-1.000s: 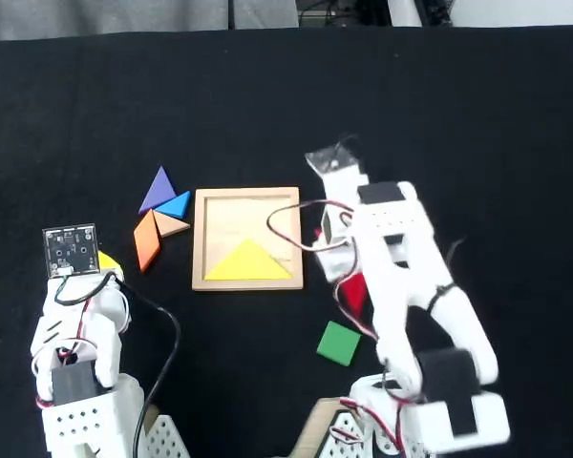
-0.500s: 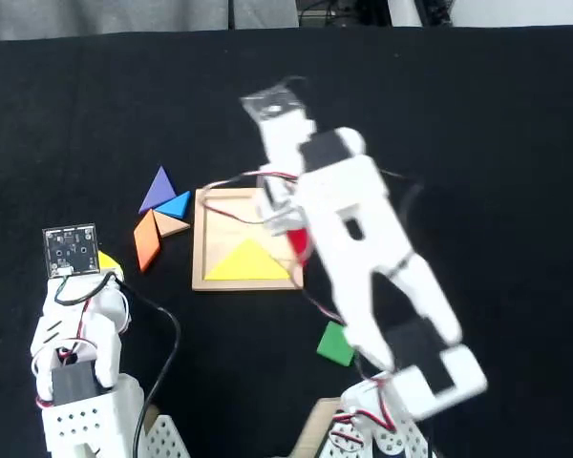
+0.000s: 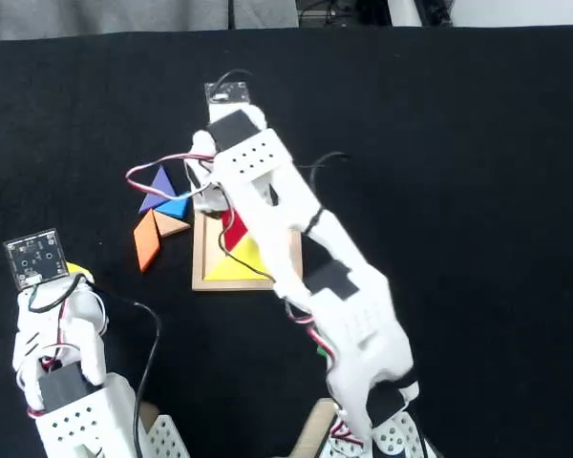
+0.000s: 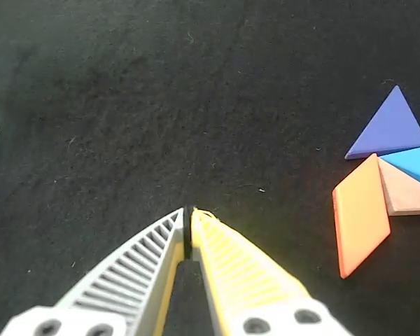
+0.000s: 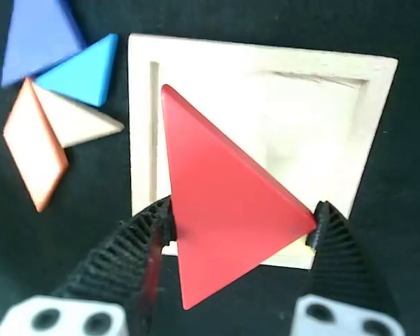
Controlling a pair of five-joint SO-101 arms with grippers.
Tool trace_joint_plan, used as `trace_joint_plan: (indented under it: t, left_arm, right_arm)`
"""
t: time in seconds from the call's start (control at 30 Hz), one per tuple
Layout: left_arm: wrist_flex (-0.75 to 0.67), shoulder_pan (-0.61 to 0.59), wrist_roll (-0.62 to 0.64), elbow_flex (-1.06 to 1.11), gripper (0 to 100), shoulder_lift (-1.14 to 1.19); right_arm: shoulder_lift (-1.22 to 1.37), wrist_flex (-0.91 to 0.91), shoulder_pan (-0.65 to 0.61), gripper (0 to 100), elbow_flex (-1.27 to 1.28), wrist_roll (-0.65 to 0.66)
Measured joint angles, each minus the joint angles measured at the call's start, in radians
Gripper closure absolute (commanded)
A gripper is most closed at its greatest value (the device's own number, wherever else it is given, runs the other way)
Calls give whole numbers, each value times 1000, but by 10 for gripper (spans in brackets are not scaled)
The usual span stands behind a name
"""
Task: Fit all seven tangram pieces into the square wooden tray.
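- Right arm has swung left over the last sec, from beside the tray's right edge to above the tray, carrying the red triangle [image 5: 224, 210] w/ it; left arm's wrist also shifted a bit left
- left gripper [image 4: 190, 212] is nearest, by the near-left part of the black table [image 3: 458, 191]. Fingers pressed together w/ nothing between them, tips over bare cloth
- wooden tray [image 3: 220, 283] sits mid-table, and the yellow triangle [image 3: 244, 262] lies flat in its near part, long edge along the near rim
- right gripper [image 5: 241, 217] is spread wide and clamped on the red triangle, one finger on each side. Piece hangs over the tray's left half, just past the yellow one, can't tell if it touches the tray floor
- left of the tray there's a cluster of 4 loose pcs: orange parallelogram [image 3: 146, 240] nearest, tan triangle [image 3: 172, 225] touching it, then light blue triangle [image 3: 177, 205], w/ purple triangle [image 3: 159, 189] farthest. Tan one's tip is just beside the tray's left rim
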Motion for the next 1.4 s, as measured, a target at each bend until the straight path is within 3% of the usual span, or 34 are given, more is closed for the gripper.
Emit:
trace_joint_plan:
  t: [0.23, 0.67, 0.9, 1.17, 1.27, 1.4]
  left_arm:
    - [0, 3, 0, 0, 967, 0]
    - [0, 3, 0, 0, 967, 0]
    - [0, 3, 0, 0, 967, 0]
    - [0, 3, 0, 0, 967, 0]
    - [0, 3, 0, 0, 967, 0]
    - [0, 3, 0, 0, 967, 0]
  right_arm:
    - [157, 29, -49, 748, -94, -144]
    - [180, 29, -121, 738, -95, -161]
    - [239, 29, -121, 548, -97, -161]
    - [255, 26, -123, 548, -160, -150]
    - [255, 40, -123, 632, -245, -100]
    - [244, 41, -123, 878, -290, 20]
